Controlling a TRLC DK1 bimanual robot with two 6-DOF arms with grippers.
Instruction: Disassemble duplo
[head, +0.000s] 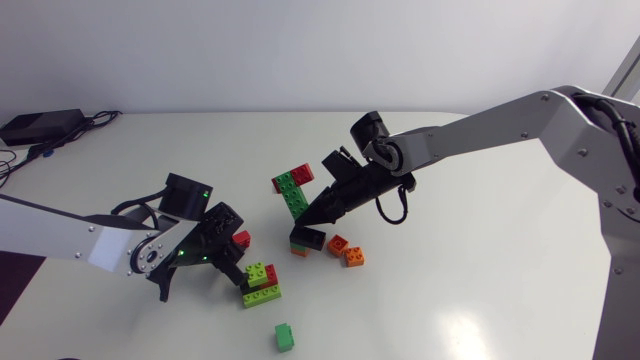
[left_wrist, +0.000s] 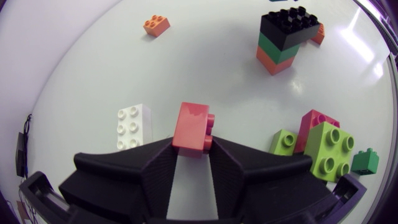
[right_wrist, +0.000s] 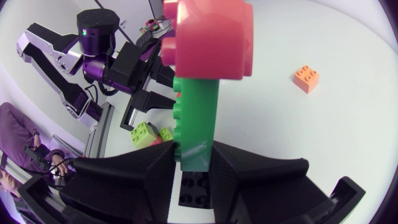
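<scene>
My left gripper (head: 238, 252) (left_wrist: 193, 150) is low over the table, shut on a small red brick (left_wrist: 194, 126) (head: 241, 238). My right gripper (head: 308, 216) (right_wrist: 194, 155) is shut on a long green brick (right_wrist: 198, 118) (head: 293, 194) held above the table, with a red brick (right_wrist: 214, 37) (head: 302, 174) stuck on its far end. Just under it stands a black, green and orange stack (head: 306, 240) (left_wrist: 286, 40). A lime and red cluster (head: 261, 282) (left_wrist: 323, 144) lies beside my left gripper.
Two loose orange bricks (head: 337, 244) (head: 354, 256) lie right of the stack; one orange brick (right_wrist: 306, 78) appears in the right wrist view. A small green brick (head: 285, 336) sits near the front edge. A white brick (left_wrist: 133, 127) lies next to my left fingers.
</scene>
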